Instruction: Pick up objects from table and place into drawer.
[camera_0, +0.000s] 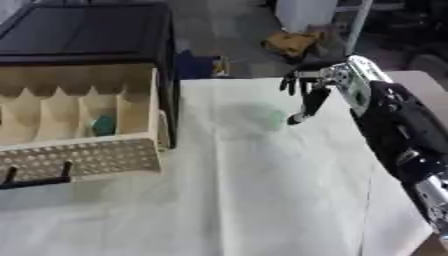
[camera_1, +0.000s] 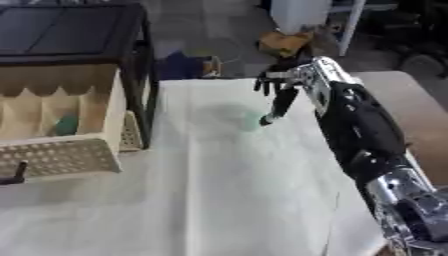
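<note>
Left eye view, white cloth-covered table (camera_0: 262, 200), open drawer (camera_0: 79, 120), grey floor beyond.

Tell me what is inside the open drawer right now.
The open drawer has upright dividers forming compartments. One teal object lies in a compartment toward the right. The other compartments look bare, though the dividers hide part of their floors.
</note>
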